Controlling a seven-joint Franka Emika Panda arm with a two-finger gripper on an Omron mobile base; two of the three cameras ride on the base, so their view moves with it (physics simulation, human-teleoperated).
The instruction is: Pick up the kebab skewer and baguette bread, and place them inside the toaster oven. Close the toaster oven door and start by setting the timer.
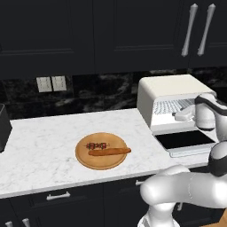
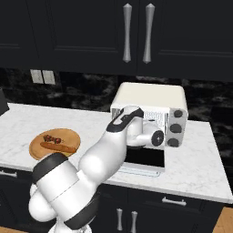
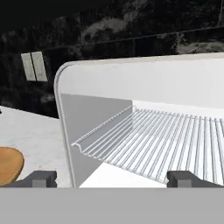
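Note:
The kebab skewer (image 1: 96,145) and the baguette bread (image 1: 109,151) lie side by side on a round wooden board (image 1: 84,159), left of the toaster oven (image 1: 170,91). The toaster oven door (image 1: 186,141) lies folded down flat, and the wire rack (image 3: 153,140) inside is bare. My gripper (image 1: 181,116) hovers above the door at the oven's mouth, pointing in. In the hand view its fingertips (image 3: 41,178) stand wide apart, and the gripper (image 3: 113,179) is open with nothing in it. From the right, the skewer (image 2: 52,137), the baguette (image 2: 58,147) and the oven knobs (image 2: 175,129) show.
A black toaster (image 1: 3,126) stands at the counter's far left. Dark upper cabinets with long handles (image 1: 189,29) hang above the oven. The white marble counter (image 1: 44,137) stretches between the toaster and the board. Wall outlets (image 1: 51,83) sit on the dark backsplash.

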